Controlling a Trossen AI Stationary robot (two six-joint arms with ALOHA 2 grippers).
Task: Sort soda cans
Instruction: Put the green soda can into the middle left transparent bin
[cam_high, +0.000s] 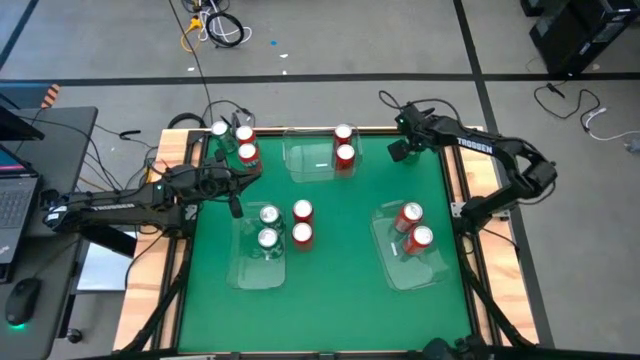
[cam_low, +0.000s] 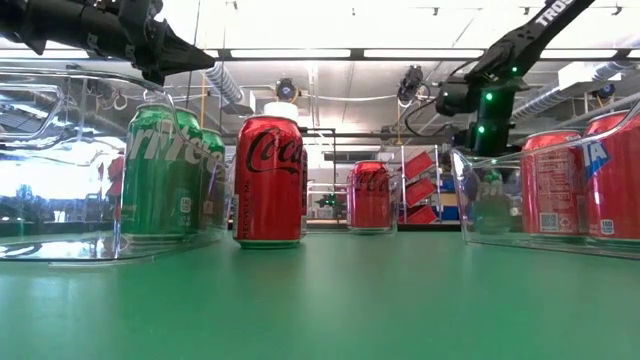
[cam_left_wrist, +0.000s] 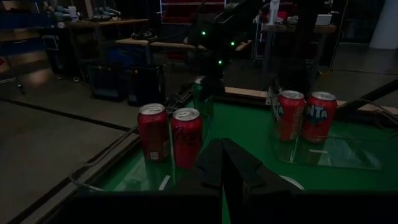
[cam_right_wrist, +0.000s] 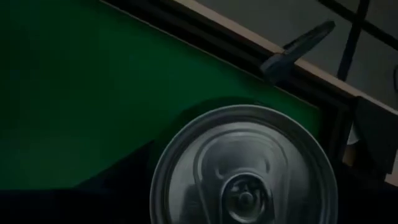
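At the far right corner of the counter, the right hand hung directly over a green soda can. The can's silver lid filled that arm's own camera view. I could not tell whether the hand was spread or pinching the can.

Across the counter, the left hand hovered with its fingers pressed together, holding nothing. It sat above the far edge of the near-left clear tray. Two Sprite cans stood upright in that tray, one behind the other.

Just beside the tray, on the bare green surface, two Coca-Cola cans stood upright and close together.

Against the far edge, a second clear tray held two more red cans at its right end.

On the right side, a third tray lay slightly askew and held a pair of red Fanta cans, side by side.

Another small cluster of cans stood at the far left corner, just beyond the left arm. At least two were red. I could not make out the rest for certain.
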